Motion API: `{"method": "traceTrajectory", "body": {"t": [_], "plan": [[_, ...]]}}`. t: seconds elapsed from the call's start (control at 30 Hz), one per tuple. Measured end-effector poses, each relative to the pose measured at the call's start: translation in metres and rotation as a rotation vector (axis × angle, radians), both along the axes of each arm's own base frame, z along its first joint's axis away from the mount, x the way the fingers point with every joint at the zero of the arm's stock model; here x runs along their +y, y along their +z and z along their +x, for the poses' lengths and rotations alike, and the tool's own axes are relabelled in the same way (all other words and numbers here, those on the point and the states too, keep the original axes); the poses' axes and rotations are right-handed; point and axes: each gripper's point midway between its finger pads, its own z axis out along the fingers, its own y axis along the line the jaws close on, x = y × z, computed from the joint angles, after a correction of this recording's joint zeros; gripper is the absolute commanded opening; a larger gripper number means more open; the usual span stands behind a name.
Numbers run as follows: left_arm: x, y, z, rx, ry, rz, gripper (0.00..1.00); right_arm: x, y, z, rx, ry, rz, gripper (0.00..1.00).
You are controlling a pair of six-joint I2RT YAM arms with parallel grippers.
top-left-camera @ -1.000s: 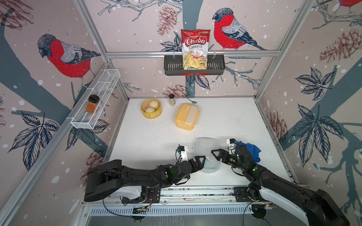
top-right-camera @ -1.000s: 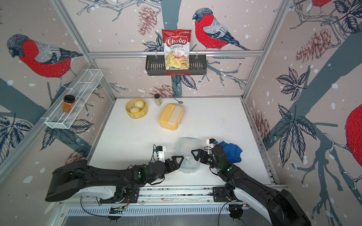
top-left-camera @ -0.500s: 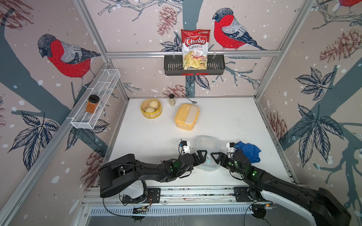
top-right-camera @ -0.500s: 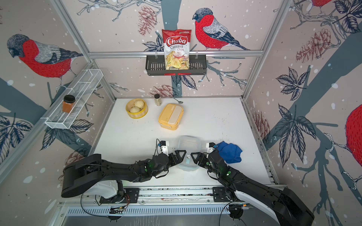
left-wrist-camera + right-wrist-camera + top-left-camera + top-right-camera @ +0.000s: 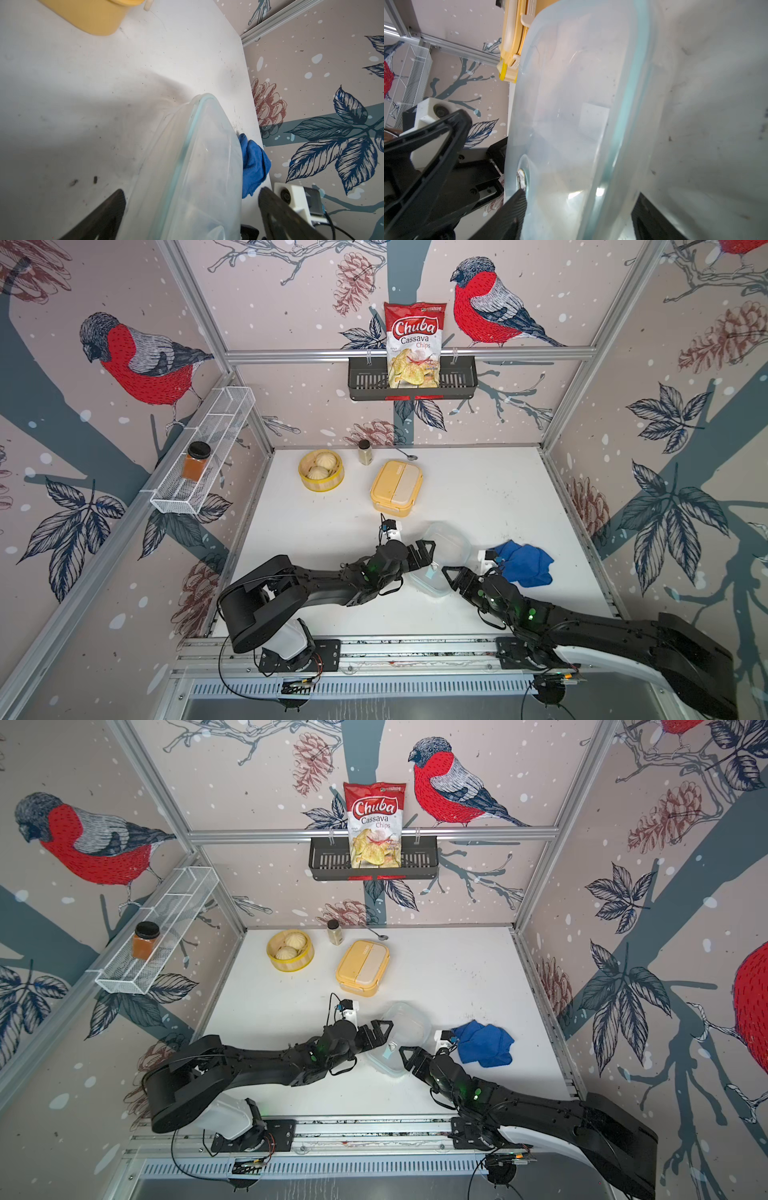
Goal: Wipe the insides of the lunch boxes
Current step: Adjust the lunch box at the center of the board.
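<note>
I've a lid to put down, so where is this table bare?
Bare: the wide back-right stretch between the yellow lunch box and the right wall; also the left side, between the steamer basket and the left arm. Tight: front centre, where left gripper, clear lunch box, right gripper and blue cloth crowd together.

Walls all round are pinkish wallpaper (image 5: 291, 302) with red bullfinches, pine cones and dark leaves, held in an aluminium frame (image 5: 498, 353). The white tabletop (image 5: 478, 489) is a bit scuffed. There's a black basket (image 5: 457, 379) on the far wall and a white mesh shelf (image 5: 216, 427) on the left.
</note>
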Motion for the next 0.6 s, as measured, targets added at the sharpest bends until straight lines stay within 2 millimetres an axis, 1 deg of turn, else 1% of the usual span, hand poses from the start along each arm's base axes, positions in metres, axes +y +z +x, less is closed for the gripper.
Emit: {"method": "traceTrajectory", "body": {"t": [0.1, 0.2, 0.27, 0.33, 0.4, 0.47, 0.53, 0.6], "plan": [[-0.003, -0.003, 0.016, -0.009, -0.026, 0.022, 0.99, 0.008, 0.003, 0.003, 0.004, -0.039, 0.0, 0.81], [0.0, -0.007, 0.031, -0.019, -0.041, 0.057, 0.99, 0.018, 0.002, 0.006, 0.021, -0.067, -0.001, 0.83], [0.001, -0.002, 0.038, -0.041, -0.05, 0.093, 0.99, 0.021, 0.001, 0.005, 0.034, -0.077, 0.006, 0.85], [0.0, 0.005, 0.043, -0.06, -0.063, 0.134, 0.99, 0.019, 0.003, 0.003, 0.033, -0.093, 0.014, 0.86], [0.008, 0.008, 0.048, -0.068, -0.044, 0.186, 1.0, 0.016, 0.014, 0.002, 0.015, -0.112, 0.04, 0.9], [0.024, 0.0, 0.052, -0.049, -0.007, 0.25, 0.99, 0.01, 0.029, 0.004, -0.016, -0.132, 0.044, 0.92], [0.041, -0.008, 0.049, -0.027, 0.023, 0.295, 0.99, 0.004, 0.044, 0.006, -0.045, -0.151, 0.04, 0.92], [0.055, -0.012, 0.036, -0.009, 0.026, 0.311, 0.99, -0.008, 0.054, 0.007, -0.065, -0.176, 0.016, 0.91]]}}
